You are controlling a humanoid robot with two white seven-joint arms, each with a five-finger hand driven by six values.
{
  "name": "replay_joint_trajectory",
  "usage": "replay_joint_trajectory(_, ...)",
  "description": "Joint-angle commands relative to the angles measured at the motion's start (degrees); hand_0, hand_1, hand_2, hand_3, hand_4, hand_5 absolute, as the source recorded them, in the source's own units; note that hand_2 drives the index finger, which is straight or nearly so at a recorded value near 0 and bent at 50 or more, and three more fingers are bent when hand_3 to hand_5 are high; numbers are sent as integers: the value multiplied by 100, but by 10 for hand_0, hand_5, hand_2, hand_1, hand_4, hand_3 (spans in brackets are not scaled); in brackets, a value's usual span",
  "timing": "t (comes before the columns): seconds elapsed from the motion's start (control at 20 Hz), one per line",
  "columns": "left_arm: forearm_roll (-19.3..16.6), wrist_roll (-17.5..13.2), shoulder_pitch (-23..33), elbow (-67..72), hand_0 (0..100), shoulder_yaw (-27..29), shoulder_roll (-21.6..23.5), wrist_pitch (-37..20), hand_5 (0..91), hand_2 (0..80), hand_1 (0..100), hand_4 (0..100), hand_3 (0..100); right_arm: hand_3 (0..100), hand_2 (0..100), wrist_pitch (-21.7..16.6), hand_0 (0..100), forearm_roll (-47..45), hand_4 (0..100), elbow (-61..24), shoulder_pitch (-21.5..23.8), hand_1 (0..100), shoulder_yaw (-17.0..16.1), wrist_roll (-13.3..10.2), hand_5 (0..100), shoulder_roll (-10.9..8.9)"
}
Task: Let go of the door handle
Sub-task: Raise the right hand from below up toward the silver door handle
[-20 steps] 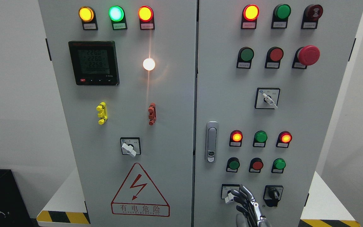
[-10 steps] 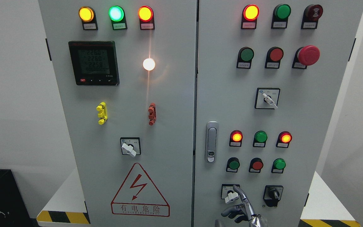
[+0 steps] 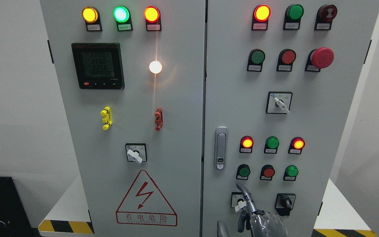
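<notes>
The right hand (image 3: 258,220) comes up from the bottom edge, right of the middle. Its fingers (image 3: 246,197) are loose and hold nothing; one long finger points up and the others hang curled down beside the palm. That raised finger lies in front of a small white switch (image 3: 240,205) low on the right door (image 3: 308,115) of the big grey cabinet; I cannot tell if it touches the switch. The door handle (image 3: 221,148) is above the fingers and a little to their left, well apart from them. It is a silver bar that stands upright, near the gap between the two doors. Nothing touches it. Just right of the fingers is a black knob (image 3: 285,202). Above the fingers sits a row of green and red buttons (image 3: 268,172), and above those a row of three round lights (image 3: 271,143), two of them glowing. Far to the left of the fingers, on the other door, is a red triangle sign (image 3: 146,200) with a lightning bolt. The left hand does not show.
</notes>
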Motion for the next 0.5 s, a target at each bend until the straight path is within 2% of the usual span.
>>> replay_joint_trajectory(0.0,-6,1,97,-2,120,0,0,-5,0,0,556,0,0,1000,20,7,470,1075,1000,322,-183,308,21,-11,1000,15)
replay_joint_trajectory(0.35,-6,1,97,-2,120,0,0,-5,0,0,556,0,0,994,7,25,470,1559,992,585,-578,279,197,-2,1000,33)
replay_joint_trajectory(0.45,-6,1,97,-2,120,0,0,-5,0,0,556,0,0,993,6,191,469,1770,989,700,-719,277,232,-2,1000,33)
